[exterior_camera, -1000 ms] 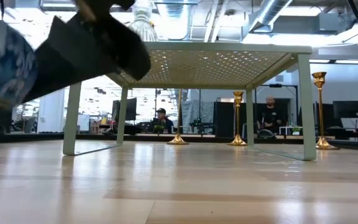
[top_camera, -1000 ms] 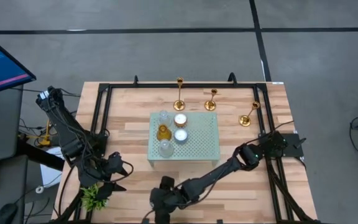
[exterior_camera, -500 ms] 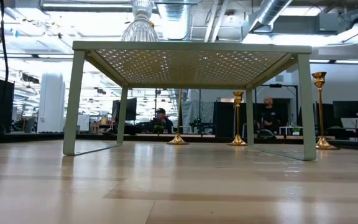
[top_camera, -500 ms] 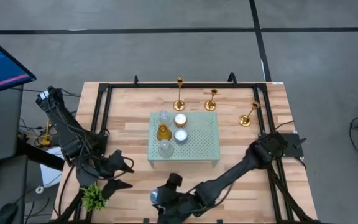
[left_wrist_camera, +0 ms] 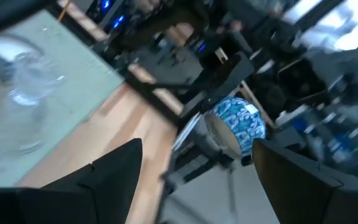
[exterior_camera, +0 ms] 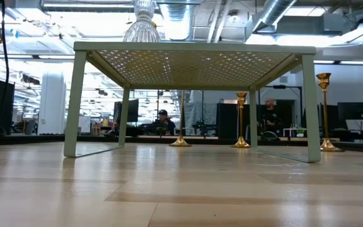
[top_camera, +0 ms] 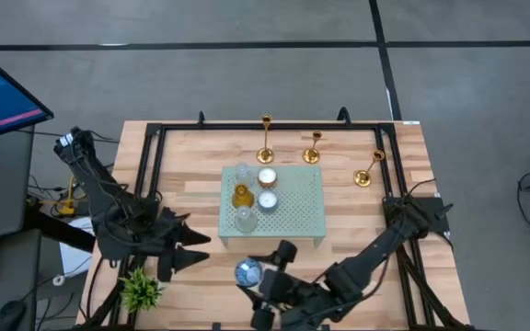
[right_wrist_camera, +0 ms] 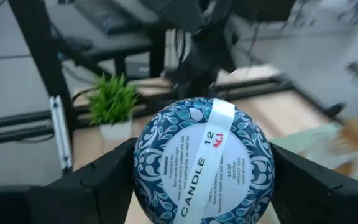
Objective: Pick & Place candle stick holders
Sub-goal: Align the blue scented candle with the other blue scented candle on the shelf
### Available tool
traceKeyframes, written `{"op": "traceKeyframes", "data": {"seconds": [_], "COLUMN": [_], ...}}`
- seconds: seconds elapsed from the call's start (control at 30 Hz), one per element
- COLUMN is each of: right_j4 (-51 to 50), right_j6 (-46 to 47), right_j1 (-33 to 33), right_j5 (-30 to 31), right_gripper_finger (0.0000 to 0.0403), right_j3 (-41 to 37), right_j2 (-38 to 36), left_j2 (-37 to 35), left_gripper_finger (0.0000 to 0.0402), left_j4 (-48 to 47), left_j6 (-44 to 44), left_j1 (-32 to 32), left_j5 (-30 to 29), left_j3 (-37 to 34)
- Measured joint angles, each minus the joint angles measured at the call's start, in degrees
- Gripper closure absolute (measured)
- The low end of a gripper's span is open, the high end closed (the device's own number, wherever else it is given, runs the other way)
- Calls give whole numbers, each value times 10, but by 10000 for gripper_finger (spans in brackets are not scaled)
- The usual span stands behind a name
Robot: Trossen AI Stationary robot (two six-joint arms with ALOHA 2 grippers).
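Note:
Three gold candle stick holders stand upright on their round bases at the table's far side: one (top_camera: 266,138) behind the stand, one (top_camera: 313,147) to its right, one (top_camera: 368,169) near the right rail. They also show in the low view (exterior_camera: 241,120). My right gripper (top_camera: 258,280) is shut on a round blue-patterned candle tin (right_wrist_camera: 202,158) near the table's near edge. My left gripper (top_camera: 194,248) is open and empty at the near left, pointing toward the tin (left_wrist_camera: 235,124). My right gripper holds the round tin across its full width, one finger (right_wrist_camera: 104,180) on each outer side of the tin. The labelled face (right_wrist_camera: 210,155) is turned toward the wrist camera. The tin is lifted clear of the table.
A pale green perforated stand (top_camera: 293,216) sits mid-table with glass cups (top_camera: 244,219), an amber cup (top_camera: 241,195) and white tealights (top_camera: 267,177) on top. A small green plant (top_camera: 139,292) stands at the near left corner. Black rails (top_camera: 155,156) frame the table.
My right gripper has risen with the tin from low over the table, leaving the low view, and gone a little toward the far and right edges. My left gripper has gone toward the table's right, closer to the stand.

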Motion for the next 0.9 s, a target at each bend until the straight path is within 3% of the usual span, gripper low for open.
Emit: {"op": "traceKeyframes", "data": {"seconds": [0.2, 0.3, 0.4, 0.57, 0.73, 0.9], "right_j4": [29, 68, 112, 193, 257, 296], "right_j6": [-50, -106, -164, -247, -304, -342], "right_j1": [10, 7, -2, -18, -28, -33], "right_j5": [79, 95, 92, 71, 41, 27], "right_gripper_finger": [116, 116, 116, 116, 116, 116], "right_j3": [0, 0, 0, 0, 0, 0], "right_j2": [-38, -49, -58, -60, -59, -59], "left_j2": [0, 0, 0, 0, 6, 12], "left_gripper_finger": [97, 97, 97, 97, 97, 97], "left_j4": [102, 157, 209, 251, 275, 364], "left_j6": [2, 2, 2, 12, 28, 61], "left_j1": [25, 51, 86, 135, 174, 192], "left_j5": [0, 46, 134, 222, 283, 335], "left_j3": [0, 0, 0, 0, 0, 0]}}
